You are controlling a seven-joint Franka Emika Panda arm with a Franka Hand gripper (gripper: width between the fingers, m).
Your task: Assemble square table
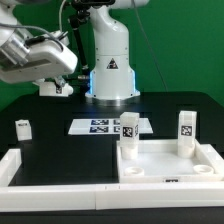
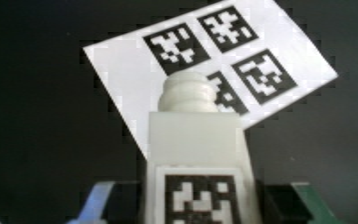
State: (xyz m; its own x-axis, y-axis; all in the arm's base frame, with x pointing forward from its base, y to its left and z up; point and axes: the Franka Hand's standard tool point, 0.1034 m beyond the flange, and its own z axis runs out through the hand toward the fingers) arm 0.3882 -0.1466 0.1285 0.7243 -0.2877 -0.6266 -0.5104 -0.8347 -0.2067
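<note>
Left of the marker board (image 2: 202,60), my claw (image 2: 197,200) is gripping a leg (image 2: 201,140); the tabletop (image 1: 170,160) sits just in front of that board. Risk imo: leg tilts in the grip, won't screw in straight.

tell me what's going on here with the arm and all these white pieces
The Panda's gripper is closed on a white table leg and holds it raised left of the marker board, threaded end pointing away from the wrist camera. Two other legs stand upright at the back corners of the square tabletop. A fourth leg lies loose on the exterior view's left.
</note>
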